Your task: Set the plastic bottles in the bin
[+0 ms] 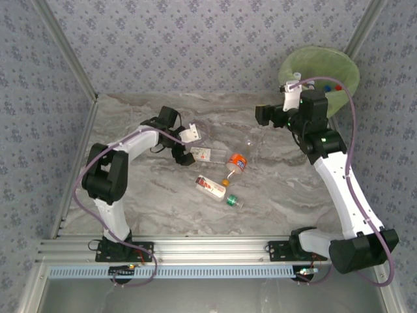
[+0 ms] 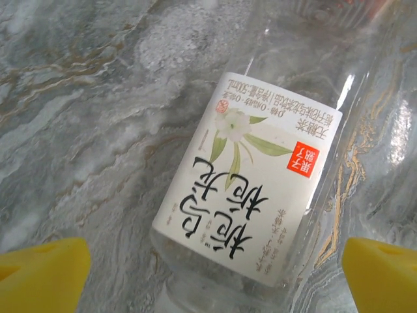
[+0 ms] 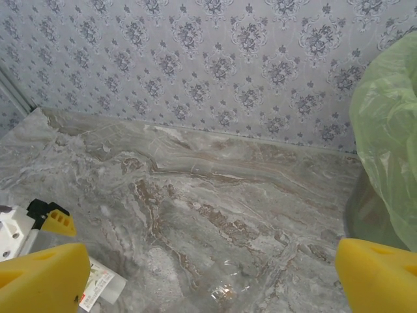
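Framing white-label bottle [image 2: 254, 189], left tool [image 2: 212, 280] spread wide, bin [image 1: 348, 68] at far-right corner

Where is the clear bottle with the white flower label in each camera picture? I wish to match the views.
Top external: the bottle lies near the table centre, beside the left tool.
Left wrist: in the middle, between that tool's open fingers.
Right wrist: probably the white label at the bottom left corner.
Shared landmark: the left tool, next to it each time.
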You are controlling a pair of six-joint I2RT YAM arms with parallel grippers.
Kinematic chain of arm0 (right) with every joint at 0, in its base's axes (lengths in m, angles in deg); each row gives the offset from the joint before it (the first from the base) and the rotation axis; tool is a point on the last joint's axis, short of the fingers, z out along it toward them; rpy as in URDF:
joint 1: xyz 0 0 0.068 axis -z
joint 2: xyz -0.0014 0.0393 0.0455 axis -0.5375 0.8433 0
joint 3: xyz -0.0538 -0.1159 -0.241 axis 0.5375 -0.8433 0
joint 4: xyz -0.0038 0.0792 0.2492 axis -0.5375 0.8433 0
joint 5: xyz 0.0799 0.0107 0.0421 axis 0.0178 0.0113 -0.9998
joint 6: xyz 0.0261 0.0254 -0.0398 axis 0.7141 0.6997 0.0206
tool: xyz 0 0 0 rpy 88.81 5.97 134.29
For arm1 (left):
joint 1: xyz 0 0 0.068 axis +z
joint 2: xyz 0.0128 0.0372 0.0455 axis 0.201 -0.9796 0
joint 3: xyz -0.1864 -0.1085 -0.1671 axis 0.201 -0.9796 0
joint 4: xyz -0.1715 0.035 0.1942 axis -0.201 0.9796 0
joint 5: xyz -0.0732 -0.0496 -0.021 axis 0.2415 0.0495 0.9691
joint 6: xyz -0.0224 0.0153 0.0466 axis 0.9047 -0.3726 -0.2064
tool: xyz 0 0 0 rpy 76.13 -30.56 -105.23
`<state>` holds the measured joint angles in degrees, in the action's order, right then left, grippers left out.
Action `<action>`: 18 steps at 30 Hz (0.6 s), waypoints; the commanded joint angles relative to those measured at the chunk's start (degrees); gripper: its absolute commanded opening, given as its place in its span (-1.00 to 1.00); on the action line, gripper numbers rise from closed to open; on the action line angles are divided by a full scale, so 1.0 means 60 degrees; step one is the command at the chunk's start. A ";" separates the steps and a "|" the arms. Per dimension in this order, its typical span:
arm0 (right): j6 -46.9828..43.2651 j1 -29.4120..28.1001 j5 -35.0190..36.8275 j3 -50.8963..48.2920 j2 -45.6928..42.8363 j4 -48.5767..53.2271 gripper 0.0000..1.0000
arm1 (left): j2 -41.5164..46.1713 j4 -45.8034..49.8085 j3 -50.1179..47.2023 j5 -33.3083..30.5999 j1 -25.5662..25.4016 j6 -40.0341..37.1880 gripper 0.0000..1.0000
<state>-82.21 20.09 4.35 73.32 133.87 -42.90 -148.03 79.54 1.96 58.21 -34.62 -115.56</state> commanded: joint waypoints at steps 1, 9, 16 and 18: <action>-0.0258 -0.0039 0.0318 -0.0123 -0.0247 0.0261 0.98 | -0.0385 0.1255 0.0596 0.0449 -0.0205 -0.0938 0.98; -0.0288 -0.0038 0.0374 -0.0075 -0.0387 0.0360 0.97 | -0.1413 0.1264 0.0884 -0.0437 -0.0559 -0.1812 0.97; -0.0216 -0.0043 0.0409 -0.0101 -0.0353 0.0342 0.98 | -0.1610 0.1387 0.0859 -0.0690 -0.0858 -0.1897 0.86; -0.0192 -0.0047 0.0398 -0.0122 -0.0323 0.0316 0.97 | -0.1686 0.1592 0.1039 -0.0686 -0.0850 -0.1727 0.79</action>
<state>-82.84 20.09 6.12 72.77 132.78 -41.35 -157.47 86.14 5.90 54.08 -39.50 -125.43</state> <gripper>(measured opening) 0.988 0.903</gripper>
